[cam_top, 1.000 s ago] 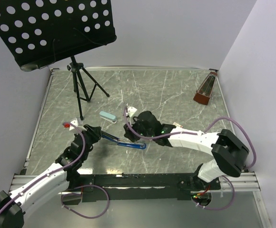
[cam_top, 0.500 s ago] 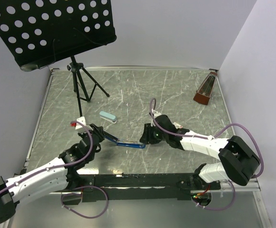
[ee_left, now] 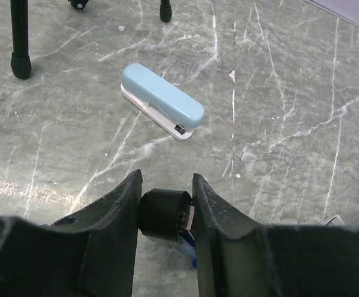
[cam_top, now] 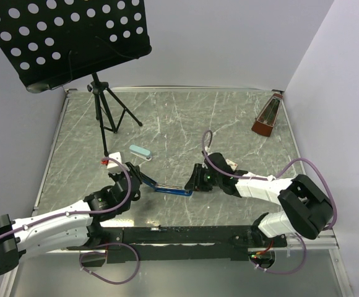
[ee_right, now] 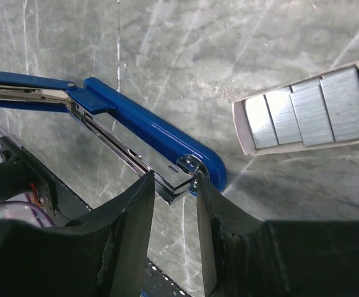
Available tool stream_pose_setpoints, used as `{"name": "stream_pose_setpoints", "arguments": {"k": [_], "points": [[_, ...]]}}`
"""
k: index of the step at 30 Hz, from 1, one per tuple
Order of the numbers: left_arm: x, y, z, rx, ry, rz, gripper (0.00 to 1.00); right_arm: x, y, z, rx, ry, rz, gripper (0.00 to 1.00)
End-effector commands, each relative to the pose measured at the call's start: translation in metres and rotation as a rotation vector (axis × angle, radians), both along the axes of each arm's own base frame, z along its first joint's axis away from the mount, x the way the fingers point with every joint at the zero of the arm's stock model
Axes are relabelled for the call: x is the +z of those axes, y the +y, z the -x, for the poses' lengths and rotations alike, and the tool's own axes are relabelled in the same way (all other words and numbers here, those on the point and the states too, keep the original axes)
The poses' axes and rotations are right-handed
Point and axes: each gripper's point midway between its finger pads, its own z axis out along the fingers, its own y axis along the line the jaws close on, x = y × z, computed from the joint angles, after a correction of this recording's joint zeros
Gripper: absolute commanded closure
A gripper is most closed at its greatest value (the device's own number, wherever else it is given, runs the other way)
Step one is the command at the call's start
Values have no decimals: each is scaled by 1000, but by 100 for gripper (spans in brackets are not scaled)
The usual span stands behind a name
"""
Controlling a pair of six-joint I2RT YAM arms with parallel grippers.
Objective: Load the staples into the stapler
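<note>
The dark blue stapler [cam_top: 167, 187] lies open on the table between my two grippers. My left gripper [cam_top: 134, 177] is shut on the black free end [ee_left: 163, 213] of its top arm. In the right wrist view the blue top arm [ee_right: 148, 127] is swung away from the metal magazine [ee_right: 114, 148]. My right gripper [ee_right: 174, 180] is closing around the magazine's front tip. The staples [ee_right: 309, 108] are several silvery strips in an open whitish box, just right of the stapler's tip. The box shows in the top view [cam_top: 231, 164] beside my right wrist.
A light blue stapler [ee_left: 161, 102] lies beyond my left gripper; it also shows in the top view [cam_top: 140, 152]. A black music stand [cam_top: 102, 111] stands at the back left. A brown metronome [cam_top: 266, 117] stands at the back right.
My right gripper swung right and down to the stapler's right tip. My left arm has pushed forward and right, and the stapler shifted slightly right.
</note>
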Motion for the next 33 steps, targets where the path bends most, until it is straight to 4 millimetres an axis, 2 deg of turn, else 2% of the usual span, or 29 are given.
{"name": "stream_pose_setpoints", "arguments": {"k": [1,10,12,19,33], "points": [[26,-6,-4,36,-49,81,86,1,-6,-4,-57,1,-8,60],[35,-17,-5,-15,-69,107,80,-6,7,-4,-39,52,-115,62],[35,-20,-5,-29,-72,108,78,-2,10,-8,-45,52,-146,66],[36,-29,-4,-71,-73,114,61,1,18,-10,-21,59,-176,71],[34,-36,-5,-100,-69,88,29,2,23,-16,-10,54,-179,72]]}}
